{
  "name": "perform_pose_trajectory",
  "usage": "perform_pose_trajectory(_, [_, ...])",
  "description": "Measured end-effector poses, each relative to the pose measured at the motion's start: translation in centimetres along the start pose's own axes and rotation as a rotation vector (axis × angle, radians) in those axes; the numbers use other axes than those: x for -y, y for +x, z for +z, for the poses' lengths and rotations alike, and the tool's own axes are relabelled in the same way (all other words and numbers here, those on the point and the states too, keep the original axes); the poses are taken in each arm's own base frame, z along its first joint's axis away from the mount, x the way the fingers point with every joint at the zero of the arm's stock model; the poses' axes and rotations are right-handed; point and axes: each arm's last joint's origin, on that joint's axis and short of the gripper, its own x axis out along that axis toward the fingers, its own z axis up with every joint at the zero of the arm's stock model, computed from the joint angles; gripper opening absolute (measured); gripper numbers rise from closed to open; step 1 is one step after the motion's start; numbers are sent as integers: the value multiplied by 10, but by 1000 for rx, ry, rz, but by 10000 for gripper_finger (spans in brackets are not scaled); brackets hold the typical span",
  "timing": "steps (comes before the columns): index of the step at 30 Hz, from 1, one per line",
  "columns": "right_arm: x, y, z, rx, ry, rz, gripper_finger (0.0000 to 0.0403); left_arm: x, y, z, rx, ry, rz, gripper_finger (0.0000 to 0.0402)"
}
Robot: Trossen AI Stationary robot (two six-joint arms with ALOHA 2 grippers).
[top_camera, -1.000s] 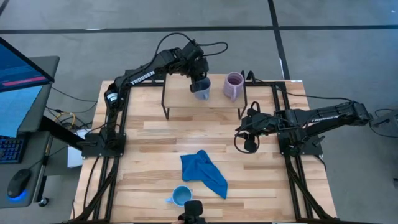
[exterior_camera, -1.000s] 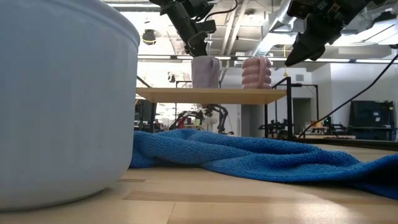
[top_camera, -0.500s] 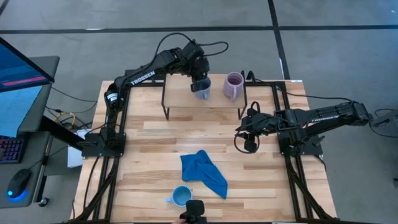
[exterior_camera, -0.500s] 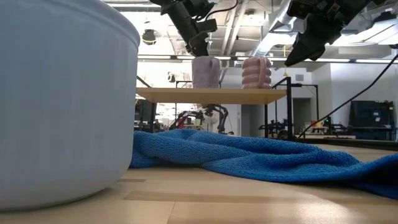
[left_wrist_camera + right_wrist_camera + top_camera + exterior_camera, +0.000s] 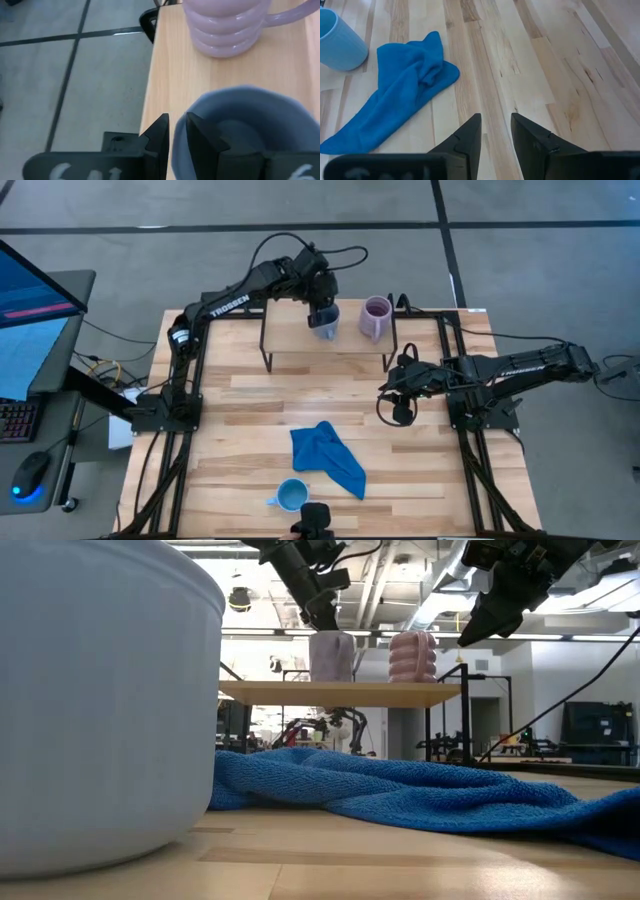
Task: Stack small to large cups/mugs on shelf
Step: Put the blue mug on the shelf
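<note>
Trouble could come if the left gripper (image 5: pixel 322 313) lets go badly: its fingers pinch the rim of the grey-blue mug (image 5: pixel 323 323) on the shelf (image 5: pixel 345 351), so the mug could bump the purple mug (image 5: pixel 376 318) close by. The right gripper (image 5: pixel 401 411) waits, narrowly open, holding nothing.

Even bright light; ceiling lamps glare; bright light blue mug (image 5: pixel 100 700) blurred.

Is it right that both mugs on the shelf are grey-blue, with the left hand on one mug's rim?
No. The high view shows only the mug under the left hand is grey-blue; the other mug on the shelf is pale purple.
</note>
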Motion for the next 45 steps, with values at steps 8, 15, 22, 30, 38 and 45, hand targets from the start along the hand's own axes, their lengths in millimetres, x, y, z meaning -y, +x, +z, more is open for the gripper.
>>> perform_pose_trajectory(8, [0,0,0,-1,-1,0,128,1,-9,6,2,17,24,57])
perform_pose_trajectory(15, [0,0,0,-2,-9,0,128,-2,-39,13,-1,-4,-8,57])
perform_pose_trajectory(22, [0,0,0,-2,-10,-1,128,4,-46,6,-58,-53,-124,57])
perform_pose_trajectory(30, [0,0,0,-3,-9,0,128,8,-42,6,-58,-82,-160,57])
perform_pose_trajectory(38, [0,0,0,-3,-9,0,128,9,-41,7,-63,-90,-154,57])
perform_pose_trajectory(45, [0,0,0,-3,-9,-1,128,16,-32,11,-60,-73,-135,57])
